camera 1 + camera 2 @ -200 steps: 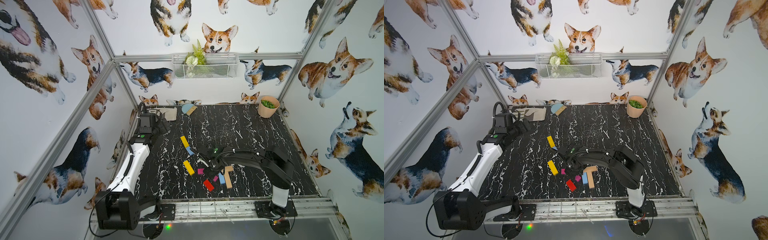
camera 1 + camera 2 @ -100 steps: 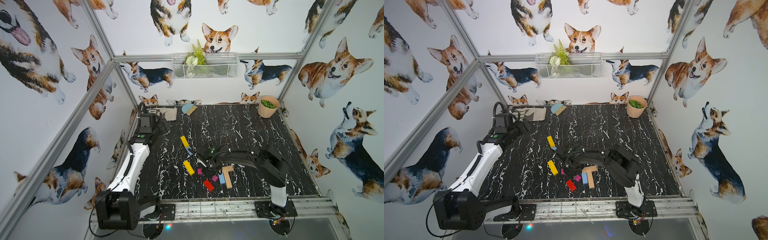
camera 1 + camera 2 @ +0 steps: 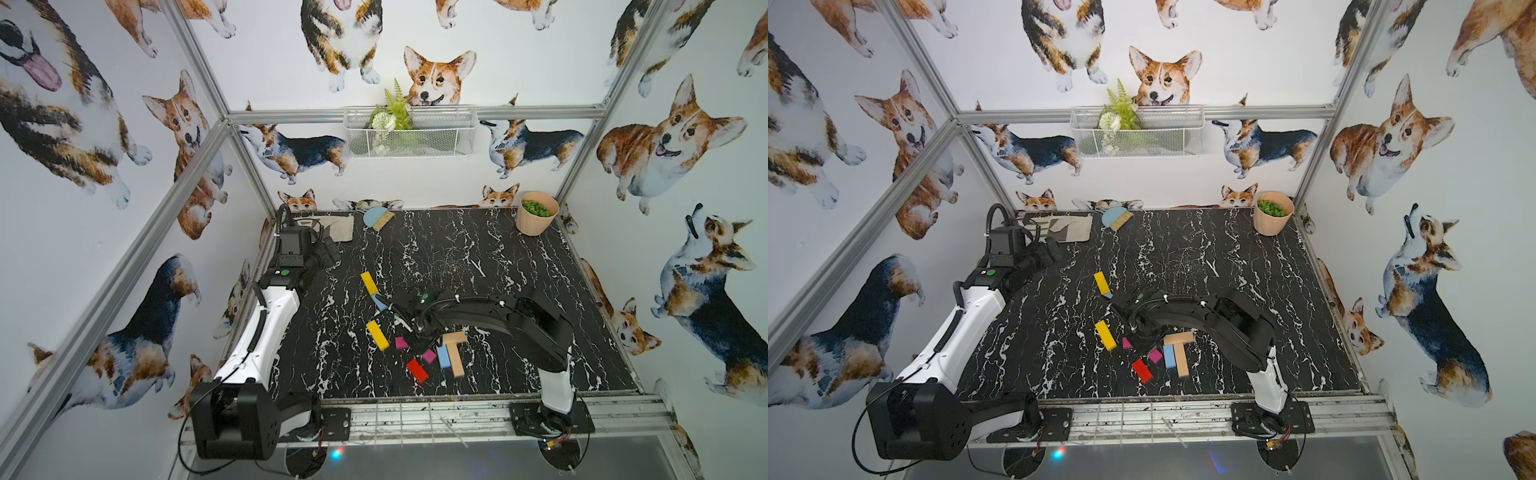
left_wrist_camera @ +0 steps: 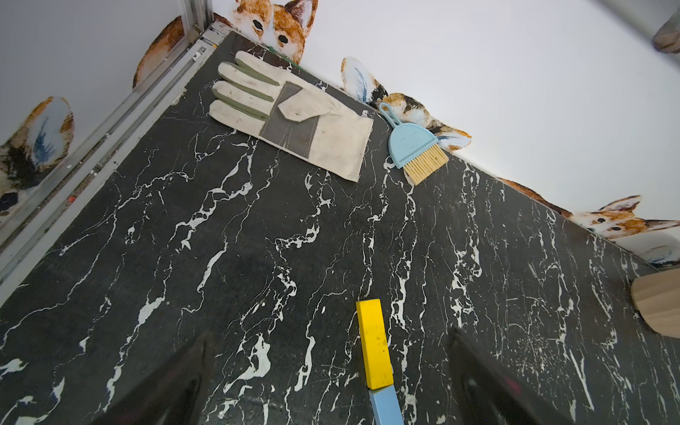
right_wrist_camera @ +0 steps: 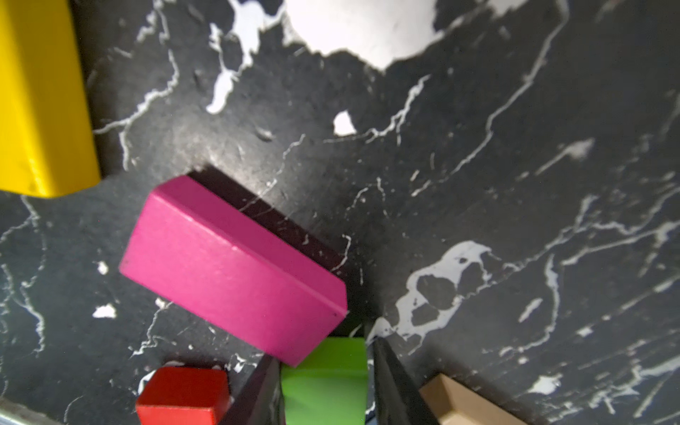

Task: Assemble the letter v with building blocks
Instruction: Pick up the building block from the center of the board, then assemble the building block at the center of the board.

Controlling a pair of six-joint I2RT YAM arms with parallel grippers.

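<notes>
The building blocks lie at the front middle of the black marble table. A yellow bar touches a light blue block end to end. Nearer the front lie another yellow bar, two magenta stubs, a red block, a light blue block and two tan bars. My right gripper is down among them, shut on a green block that touches a magenta stub. My left gripper hangs open above the table, at the back left.
A work glove and a small blue brush lie along the back wall. A peach pot with greenery stands in the back right corner. A wire basket hangs on the back wall.
My right arm has drawn its forearm in and shifted slightly left over the block cluster. The left arm and the loose blocks have not moved.
</notes>
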